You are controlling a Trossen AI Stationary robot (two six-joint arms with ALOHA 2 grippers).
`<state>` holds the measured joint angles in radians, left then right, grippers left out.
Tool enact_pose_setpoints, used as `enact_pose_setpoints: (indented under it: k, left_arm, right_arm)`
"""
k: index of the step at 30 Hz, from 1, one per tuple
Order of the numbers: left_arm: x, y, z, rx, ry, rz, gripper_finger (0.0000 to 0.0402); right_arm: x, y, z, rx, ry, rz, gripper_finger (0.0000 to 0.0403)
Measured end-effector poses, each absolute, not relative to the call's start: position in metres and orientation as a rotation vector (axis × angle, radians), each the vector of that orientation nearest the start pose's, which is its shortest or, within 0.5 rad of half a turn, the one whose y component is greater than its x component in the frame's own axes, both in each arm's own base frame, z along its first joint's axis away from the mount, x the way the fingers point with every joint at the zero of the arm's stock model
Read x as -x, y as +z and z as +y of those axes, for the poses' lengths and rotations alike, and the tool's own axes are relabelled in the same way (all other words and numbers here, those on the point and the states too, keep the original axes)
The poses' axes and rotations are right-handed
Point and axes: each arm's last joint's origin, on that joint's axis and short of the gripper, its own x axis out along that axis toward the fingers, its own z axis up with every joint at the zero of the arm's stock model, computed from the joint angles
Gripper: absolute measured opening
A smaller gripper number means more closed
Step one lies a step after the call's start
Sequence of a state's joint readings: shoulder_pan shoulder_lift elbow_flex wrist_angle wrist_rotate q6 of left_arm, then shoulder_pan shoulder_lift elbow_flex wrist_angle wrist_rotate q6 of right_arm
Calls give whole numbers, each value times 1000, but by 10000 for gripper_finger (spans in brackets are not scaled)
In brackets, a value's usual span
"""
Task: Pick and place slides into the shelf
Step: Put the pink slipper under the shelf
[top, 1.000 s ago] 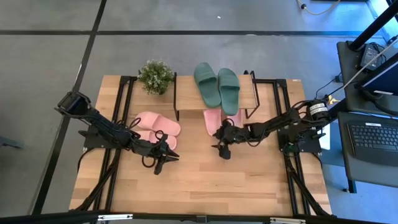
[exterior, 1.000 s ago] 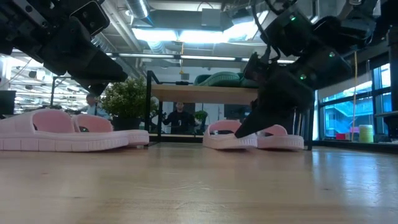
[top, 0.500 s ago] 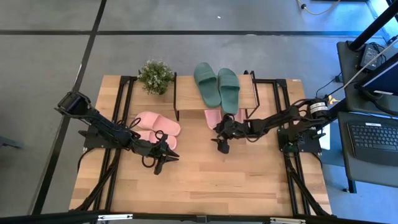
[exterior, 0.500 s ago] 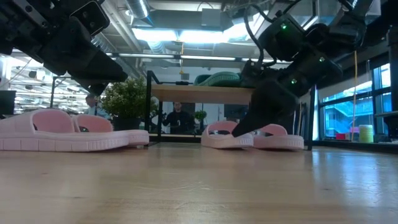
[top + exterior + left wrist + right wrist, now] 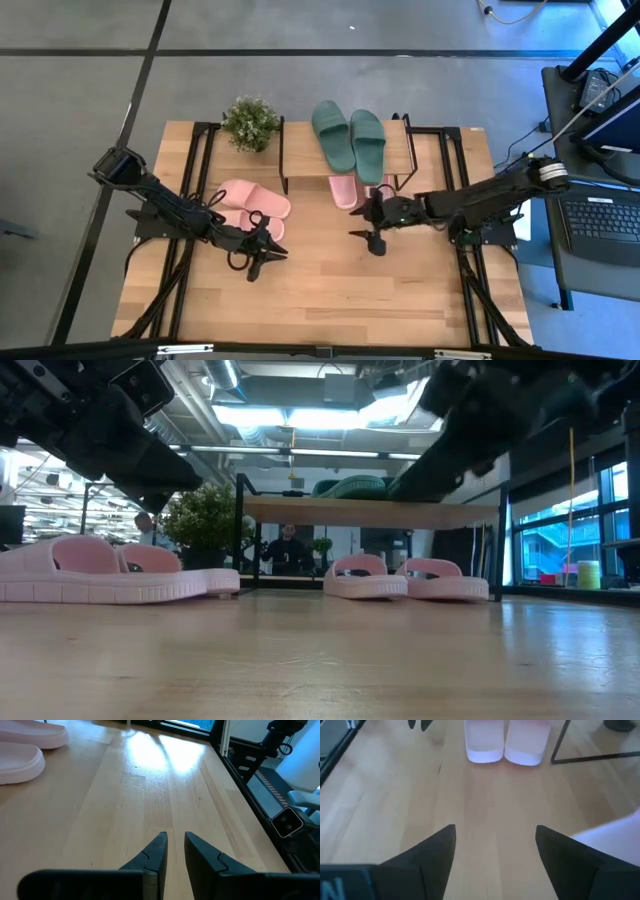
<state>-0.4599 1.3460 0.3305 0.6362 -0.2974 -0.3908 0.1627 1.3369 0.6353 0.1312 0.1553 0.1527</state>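
Observation:
The shelf point(image 5: 300, 152) stands at the table's far side. The dark green slides point(image 5: 348, 135) lie on its top board. One light pink pair point(image 5: 405, 577) stands side by side on the table beneath the board, and only its heels point(image 5: 345, 192) show from above. The other pink pair point(image 5: 250, 205) lies left of the shelf. My right gripper point(image 5: 374, 243) hovers open just in front of the shelf and touches nothing. My left gripper point(image 5: 257, 265) hangs near the left pair's near side, its fingers point(image 5: 161, 845) almost closed with only a narrow slit between them.
A small potted plant point(image 5: 250, 122) sits at the shelf's far left corner. The shelf's thin black legs point(image 5: 560, 742) stand beside the pink pairs. Bare wooden table point(image 5: 320, 300) stretches toward the near edge. Desks with a laptop point(image 5: 600, 225) stand to the right of the table.
My right gripper was down at the pink pair under the shelf. It has since risen clear of it and drawn back slightly toward the table's right and near side. That pair now stands free under the board. My left arm has kept still.

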Motion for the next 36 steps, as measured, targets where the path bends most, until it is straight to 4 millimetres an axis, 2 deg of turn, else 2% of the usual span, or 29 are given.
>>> enact_pose_setpoints:
  k: [4, 9, 18, 36]
  left_arm:
    - [-210, 149, -94, 245, -89, 378, 57]
    - [-210, 149, -94, 245, -89, 377, 57]
    - [-210, 149, -91, 218, 22, 346, 57]
    - [-211, 150, -89, 208, 90, 326, 57]
  right_arm:
    - [-243, 209, 40, -85, -37, 613, 274]
    - [-227, 209, 39, -120, -64, 720, 274]
    - [-228, 196, 39, -54, -56, 758, 274]
    - [-231, 199, 39, -5, -30, 718, 274]
